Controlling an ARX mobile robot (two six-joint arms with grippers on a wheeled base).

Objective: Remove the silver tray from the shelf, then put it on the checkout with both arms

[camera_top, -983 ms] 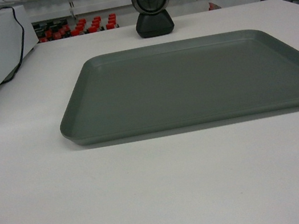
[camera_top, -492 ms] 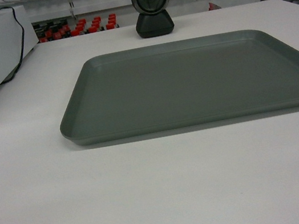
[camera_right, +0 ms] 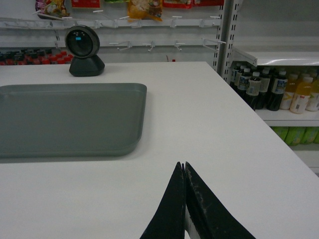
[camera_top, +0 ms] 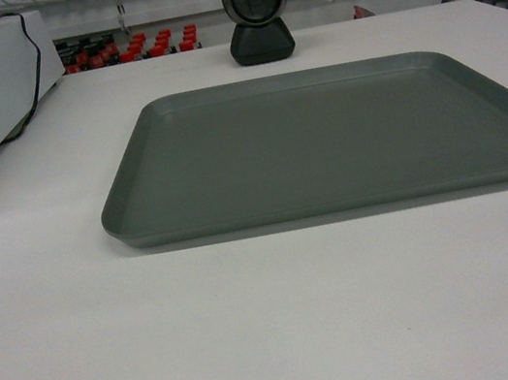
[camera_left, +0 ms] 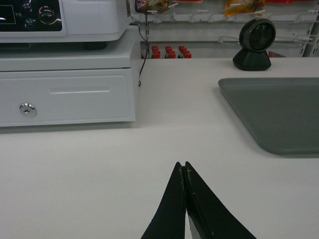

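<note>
1. The silver tray (camera_top: pixel 325 143) lies flat on the white checkout (camera_top: pixel 259 327). Nothing is inside it.
2. The tray sits a little to the right of the middle of the counter in the head view. Its right edge runs out of that picture.
3. A black scanner (camera_top: pixel 256 7) with a round head stands on the checkout, just behind the back rim of the tray. It does not touch the tray.
4. The left gripper (camera_left: pixel 185 167) has its two thin black fingers pressed together at the tips. It holds nothing.
5. The left gripper hangs over bare white counter. The tray (camera_left: pixel 274 114) is off to its right, well apart from it.
6. A white cash drawer (camera_left: pixel 67 97) with a small round lock sits on the counter at the left. A white till (camera_left: pixel 60 17) with a black button panel sits on top of it. A black cable (camera_left: pixel 142 55) runs down beside them.
7. The right gripper (camera_right: pixel 183 164) also has its fingers together at the tips. It holds nothing too.
8. The right gripper is over bare counter, near the front right corner of the tray (camera_right: pixel 70 117), but not touching it.
9. To the right of the checkout is a store shelf (camera_right: pixel 279 57) with dark and yellow drink bottles (camera_right: pixel 271 89) under it.
10. Red bottle caps (camera_top: pixel 135 46) show behind the counter, and snack bags (camera_right: pixel 144 7) hang above on hooks.
</note>
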